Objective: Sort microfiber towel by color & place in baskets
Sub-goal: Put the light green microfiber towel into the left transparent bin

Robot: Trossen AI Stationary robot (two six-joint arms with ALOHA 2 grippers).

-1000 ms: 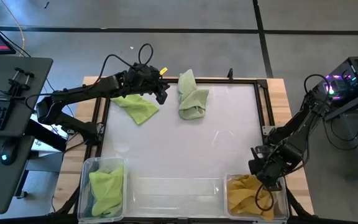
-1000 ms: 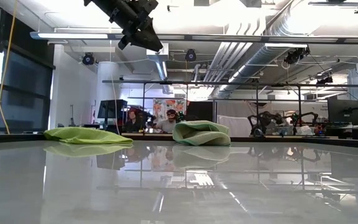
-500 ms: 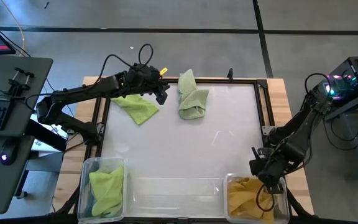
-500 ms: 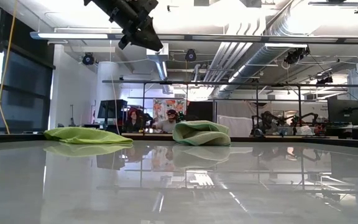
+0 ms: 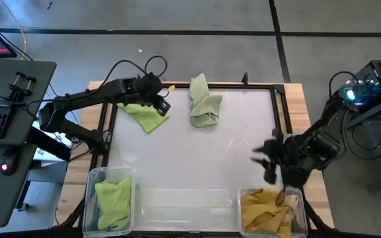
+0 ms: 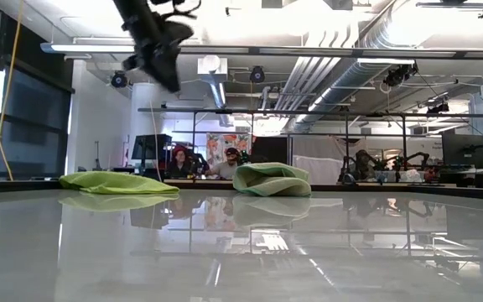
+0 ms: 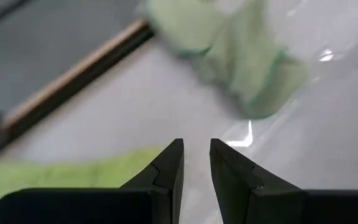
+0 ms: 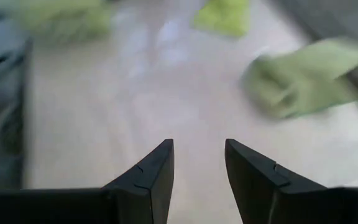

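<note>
**2 green towels left on the table**

The flat lime towel and bunched pale-green towel are seen at the far edge. The left gripper is held above the lime one, jaws slightly parted, empty; the right gripper is open, empty. Both towels are judged soft and light, best pinched at a raised fold.

right tool smeared by motion blur in high view; baskets cut off at bottom edge; people behind bench too small.

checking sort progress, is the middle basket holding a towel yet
No, the middle basket is empty; the left basket and the right basket each hold towels.
</note>
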